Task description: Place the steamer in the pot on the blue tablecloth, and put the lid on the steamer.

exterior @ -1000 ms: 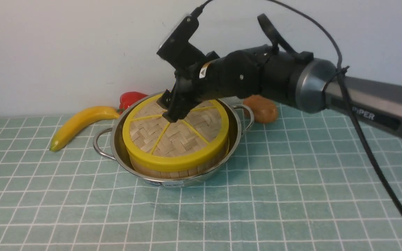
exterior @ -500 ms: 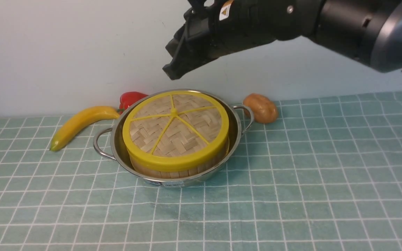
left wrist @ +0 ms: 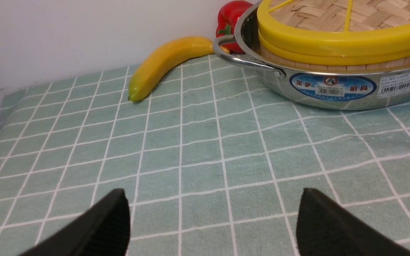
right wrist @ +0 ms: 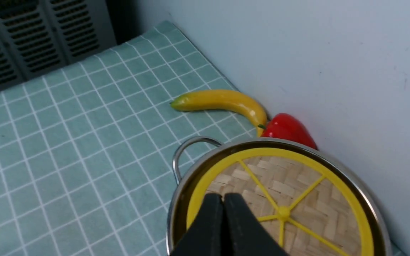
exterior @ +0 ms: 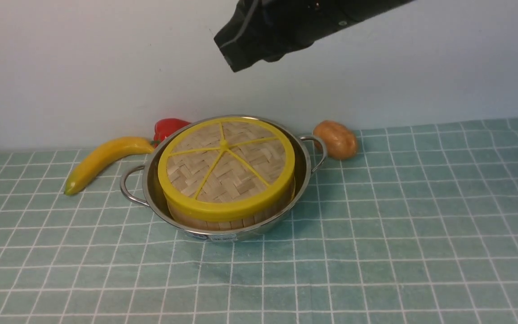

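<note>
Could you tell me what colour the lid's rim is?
Yellow, like its spokes; the lid shows best in the front view.

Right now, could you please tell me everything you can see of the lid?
The lid is a flat round disc of woven bamboo strips with a yellow, plastic-looking rim, five thin yellow spokes and a small yellow hub. It lies level on the steamer, rim on rim, inside the pot. Nothing grips it: the right gripper hangs shut above it, clear of its surface.
</note>
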Robot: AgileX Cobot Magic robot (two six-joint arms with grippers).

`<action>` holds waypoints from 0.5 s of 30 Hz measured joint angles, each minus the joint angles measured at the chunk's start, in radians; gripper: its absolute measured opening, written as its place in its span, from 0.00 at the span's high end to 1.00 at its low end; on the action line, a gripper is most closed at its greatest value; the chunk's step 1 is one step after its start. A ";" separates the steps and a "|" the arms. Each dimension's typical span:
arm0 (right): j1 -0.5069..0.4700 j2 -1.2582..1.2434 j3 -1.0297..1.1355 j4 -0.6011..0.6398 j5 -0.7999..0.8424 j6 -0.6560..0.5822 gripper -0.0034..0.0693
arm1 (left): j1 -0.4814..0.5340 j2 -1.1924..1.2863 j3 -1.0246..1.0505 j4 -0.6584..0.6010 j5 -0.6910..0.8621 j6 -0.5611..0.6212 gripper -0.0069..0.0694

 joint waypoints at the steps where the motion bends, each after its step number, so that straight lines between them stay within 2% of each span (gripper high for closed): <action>1: 0.000 0.000 0.000 -0.003 0.006 0.005 0.95 | 0.000 0.000 0.000 0.000 0.000 0.000 0.15; 5: -0.006 -0.054 0.077 -0.083 0.029 0.046 0.94 | 0.000 0.000 0.000 0.000 0.000 0.000 0.15; 8: -0.036 -0.212 0.331 -0.162 -0.061 0.103 0.94 | 0.000 0.000 0.000 0.000 0.000 0.000 0.15; 10: -0.103 -0.405 0.563 -0.188 -0.183 0.173 0.94 | 0.000 0.000 0.000 0.000 0.000 0.000 0.15; 13: -0.176 -0.565 0.753 -0.189 -0.310 0.227 0.93 | 0.000 0.000 0.000 0.000 0.000 0.000 0.15; 14: -0.259 -0.729 0.932 -0.190 -0.409 0.269 0.93 | 0.000 0.000 0.000 0.000 0.000 0.000 0.15; 15: -0.269 -0.748 0.951 -0.190 -0.432 0.272 0.93 | 0.000 0.000 0.000 0.000 0.000 0.000 0.15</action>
